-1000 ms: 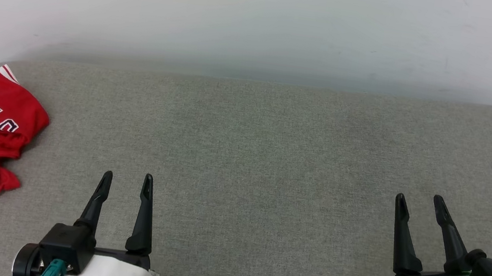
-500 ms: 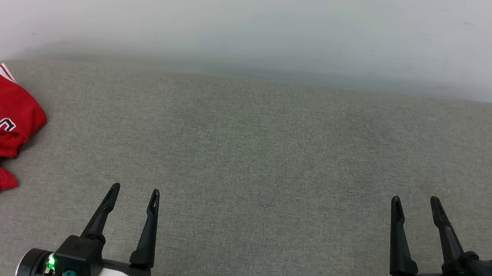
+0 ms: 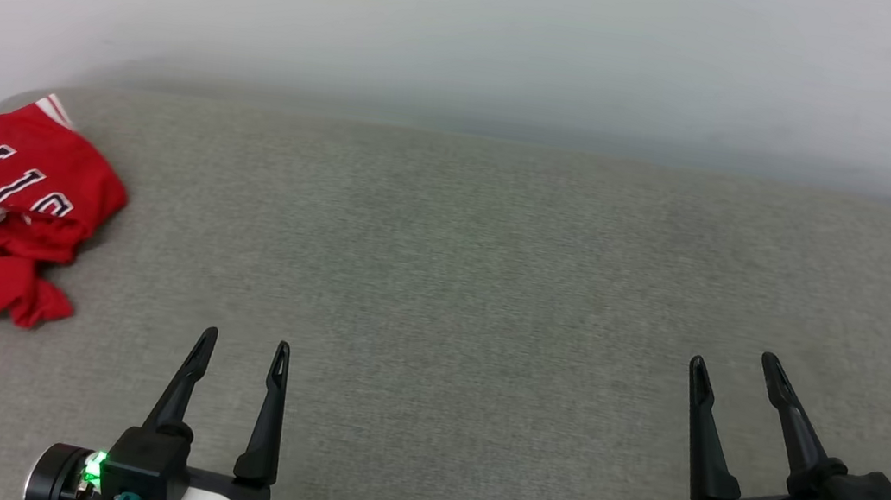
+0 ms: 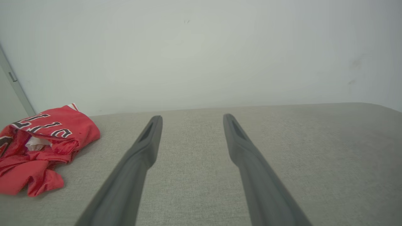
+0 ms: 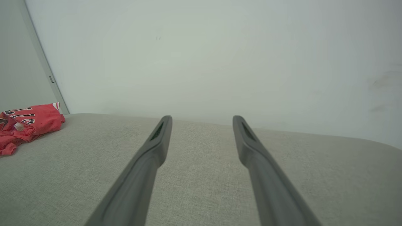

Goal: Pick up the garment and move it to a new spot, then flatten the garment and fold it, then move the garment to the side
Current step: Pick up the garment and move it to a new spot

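Head view: your garment (image 3: 11,211) lies crumpled near the far left corner of the grey fabric worktop (image 3: 458,287), black lettering showing on top. Your left tool (image 3: 245,340) sits low left, fingers spread, gripping nothing, with the garment well apart to its left. Your right tool (image 3: 733,360) sits low right, likewise spread and empty. A pale wall (image 3: 478,19) stands behind.

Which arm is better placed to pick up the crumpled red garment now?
The left. The garment lies crumpled at the far left of the grey surface, much nearer the left end effector, which is open. The right end effector, also open, would have to cross the whole surface.
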Tool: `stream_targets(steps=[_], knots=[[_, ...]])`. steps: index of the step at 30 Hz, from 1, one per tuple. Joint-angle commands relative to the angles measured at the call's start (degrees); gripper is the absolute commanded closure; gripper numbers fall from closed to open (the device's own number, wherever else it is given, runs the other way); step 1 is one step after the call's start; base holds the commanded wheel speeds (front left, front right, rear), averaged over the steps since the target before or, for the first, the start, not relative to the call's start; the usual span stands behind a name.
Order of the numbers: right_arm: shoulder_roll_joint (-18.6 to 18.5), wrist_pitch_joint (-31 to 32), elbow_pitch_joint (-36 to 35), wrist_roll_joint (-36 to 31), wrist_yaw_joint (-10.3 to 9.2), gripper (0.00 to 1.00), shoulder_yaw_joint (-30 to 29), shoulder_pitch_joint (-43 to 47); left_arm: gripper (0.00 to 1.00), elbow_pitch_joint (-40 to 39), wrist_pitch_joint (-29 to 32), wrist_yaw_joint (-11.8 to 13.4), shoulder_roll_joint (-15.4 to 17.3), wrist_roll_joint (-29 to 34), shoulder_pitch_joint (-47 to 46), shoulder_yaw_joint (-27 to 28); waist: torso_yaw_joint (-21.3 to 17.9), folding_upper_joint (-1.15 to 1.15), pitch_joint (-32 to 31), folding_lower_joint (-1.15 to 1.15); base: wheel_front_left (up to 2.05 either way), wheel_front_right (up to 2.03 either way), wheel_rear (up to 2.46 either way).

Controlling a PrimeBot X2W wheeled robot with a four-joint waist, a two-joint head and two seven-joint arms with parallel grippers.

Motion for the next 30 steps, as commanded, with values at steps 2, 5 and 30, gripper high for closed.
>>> stream_targets(steps=[2,5,30], knots=[[0.01,-0.14,-0.20,-0.45,-0.02,0.00,0.36,0.72,0.00,0.10,-0.16,0.03,-0.09,0.20,-0.47,0.44,2.50,0.00,0.04,0.00,0.00,0.00,0.00],[0.01,-0.14,-0.19,-0.51,-0.02,0.00,0.55,1.28,0.00,0.04,-0.16,0.26,-0.11,0.39,-0.11,0.62,5.33,0.00,-0.28,0.00,0.00,0.00,0.00],[0.01,-0.14,0.42,0.69,-0.02,0.00,3.24,2.12,0.00,-1.60,-0.16,0.24,-0.14,1.39,2.56,1.05,23.88,0.00,-1.88,0.00,0.00,0.00,0.00]])
